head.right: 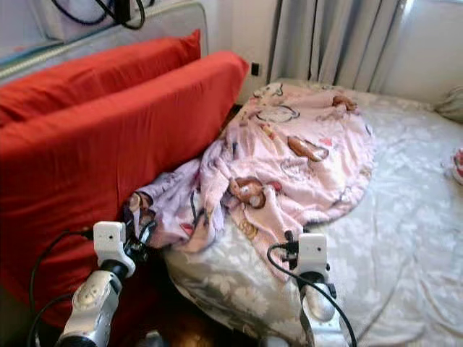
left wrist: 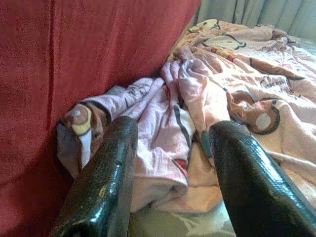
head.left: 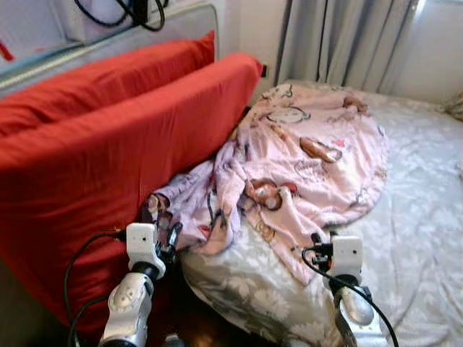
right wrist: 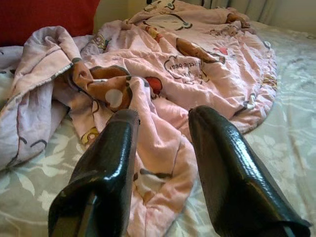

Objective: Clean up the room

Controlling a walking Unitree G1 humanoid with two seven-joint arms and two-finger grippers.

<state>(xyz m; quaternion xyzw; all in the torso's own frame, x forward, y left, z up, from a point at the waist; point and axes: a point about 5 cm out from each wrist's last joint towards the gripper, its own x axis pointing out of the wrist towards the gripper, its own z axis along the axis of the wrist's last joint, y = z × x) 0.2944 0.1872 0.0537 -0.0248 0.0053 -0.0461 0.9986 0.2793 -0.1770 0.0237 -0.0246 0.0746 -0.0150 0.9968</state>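
Note:
A pink blanket (head.left: 304, 152) printed with bears lies crumpled on the bed, its left end bunched against a big red cushion (head.left: 108, 144). My left gripper (left wrist: 175, 128) is open just in front of that bunched end (left wrist: 158, 143), close to the cushion, with nothing between its fingers. It appears low on the left in the eye views (head.left: 172, 238). My right gripper (right wrist: 164, 114) is open over the blanket's near corner (right wrist: 158, 163), holding nothing, low and right of centre (head.left: 318, 246).
The bed has a grey flowered sheet (head.left: 419, 217) stretching to the right. A second red cushion (head.left: 87, 79) leans behind the first. Grey curtains (head.left: 340, 43) hang at the back. A dark gap of floor (head.left: 195, 325) lies between cushion and bed.

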